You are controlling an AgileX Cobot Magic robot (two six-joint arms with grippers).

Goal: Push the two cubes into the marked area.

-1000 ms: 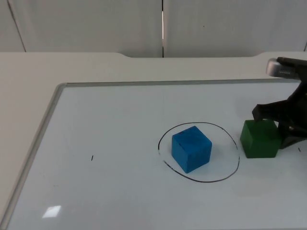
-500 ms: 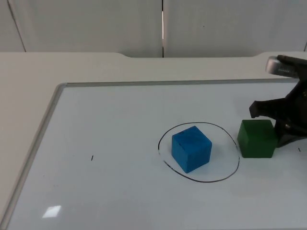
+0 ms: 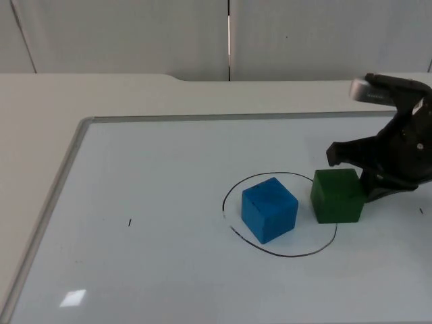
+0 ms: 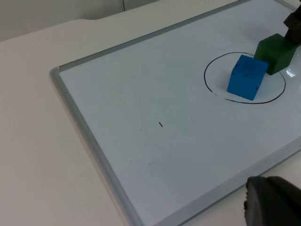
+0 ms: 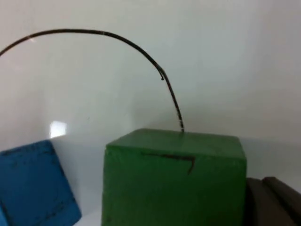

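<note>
The green cube [image 3: 337, 196] hides part of the circle line [image 3: 270, 248] and the right tool's [image 3: 358, 177] fingertips

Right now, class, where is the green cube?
In the top view the green cube straddles the right edge of the drawn circle, beside the blue cube, with the right gripper against its far side.

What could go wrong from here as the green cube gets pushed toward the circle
The green cube straddles the circle's line while the right tool presses its far side; a stop now likely leaves it partly outside. Pushed further, it could strike the blue cube close beside it and shove that one toward the opposite edge. The contact looks off-centre, so the green cube may twist. The left tool waits off the board.
</note>
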